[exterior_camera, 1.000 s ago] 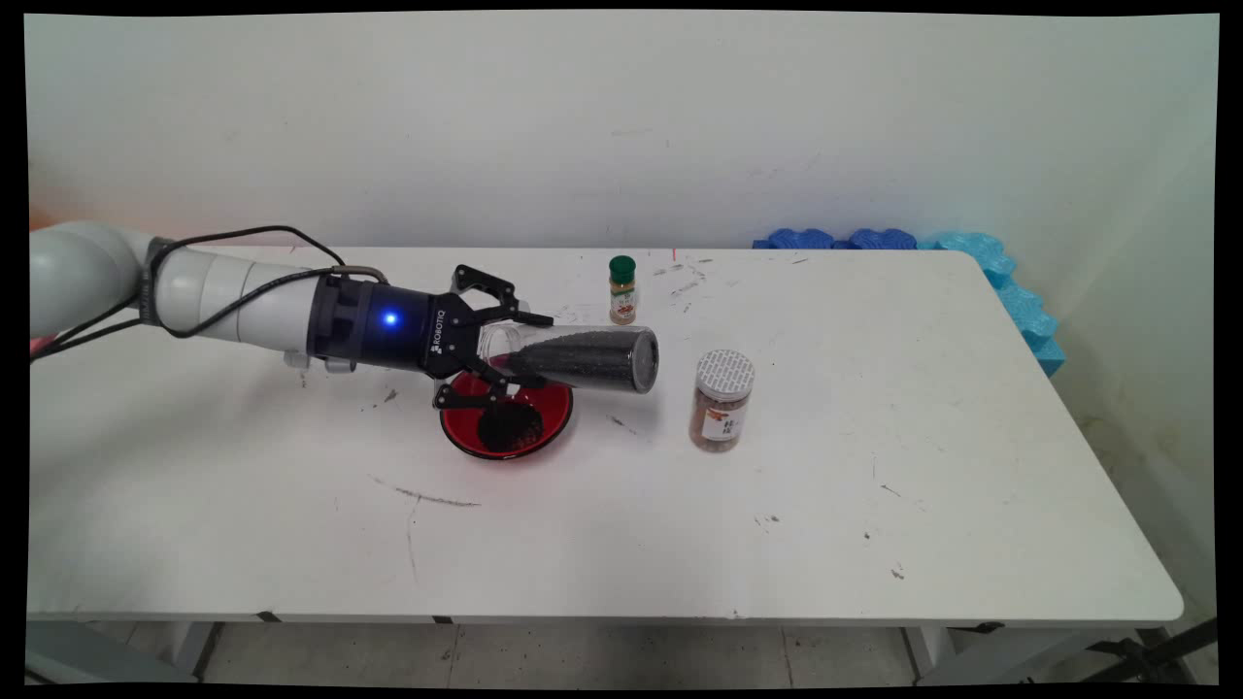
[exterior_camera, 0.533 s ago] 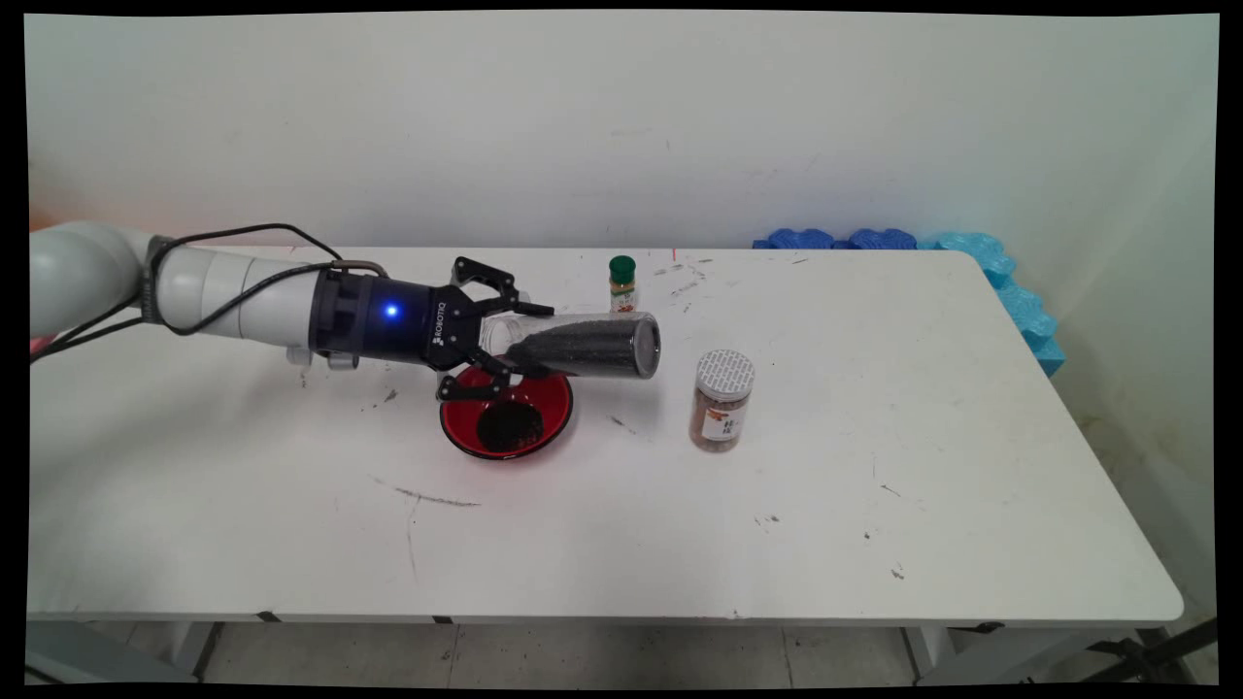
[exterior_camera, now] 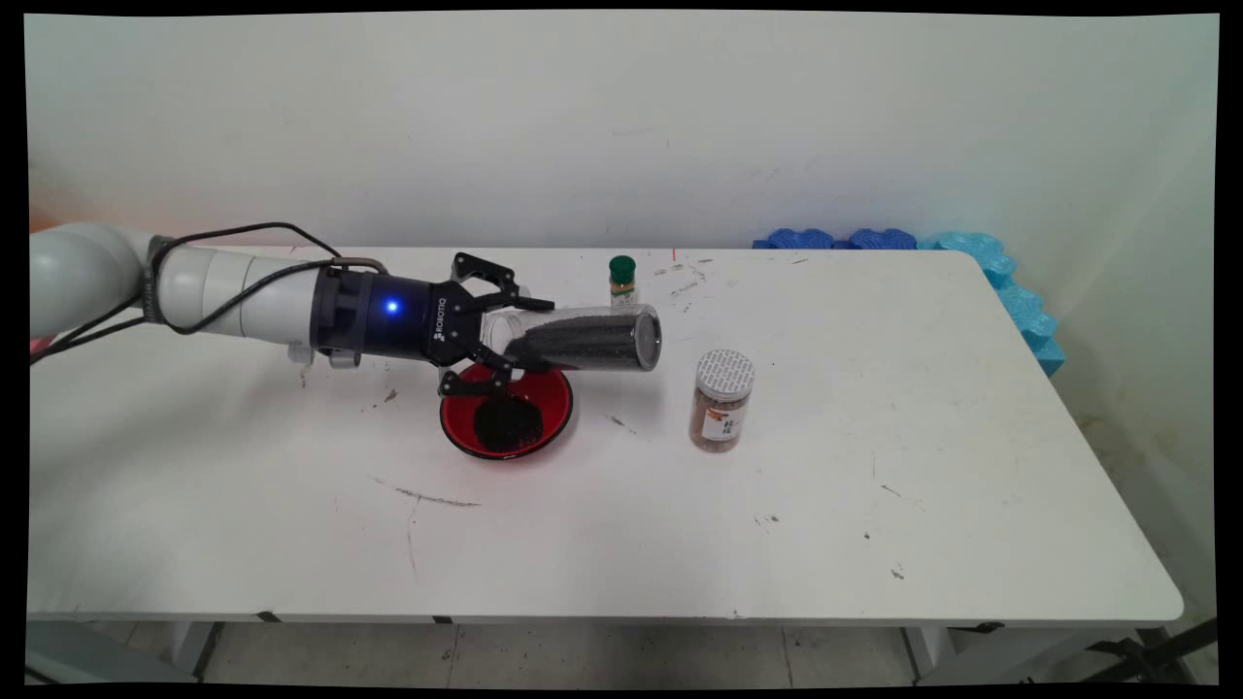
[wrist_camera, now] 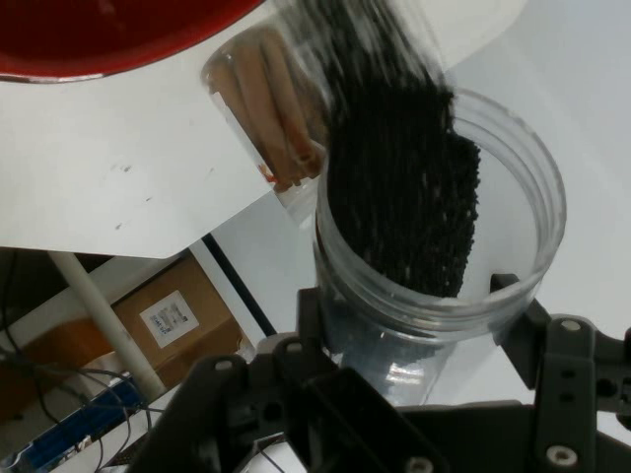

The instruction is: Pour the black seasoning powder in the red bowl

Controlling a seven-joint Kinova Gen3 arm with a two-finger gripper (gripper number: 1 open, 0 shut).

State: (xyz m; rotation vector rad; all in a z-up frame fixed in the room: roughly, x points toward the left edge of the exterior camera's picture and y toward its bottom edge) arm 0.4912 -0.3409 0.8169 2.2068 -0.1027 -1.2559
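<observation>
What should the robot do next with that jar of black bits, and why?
Probably tip the jar back upright. The end effector holds it on its side above the red bowl, a pile of black grains already lies in the bowl, and much remains in the jar.

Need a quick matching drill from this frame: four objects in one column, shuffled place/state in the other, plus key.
Things:
1. clear jar of black grains
2. red bowl
3. green-capped spice bottle
4. white-lidded jar

States:
A. upright, right of the bowl, brown contents
B. held on its side in the gripper, mouth open
C. on the table, pile of black grains inside
D. upright at the far side, behind the held jar

Pairs: 1-B, 2-C, 3-D, 4-A
</observation>
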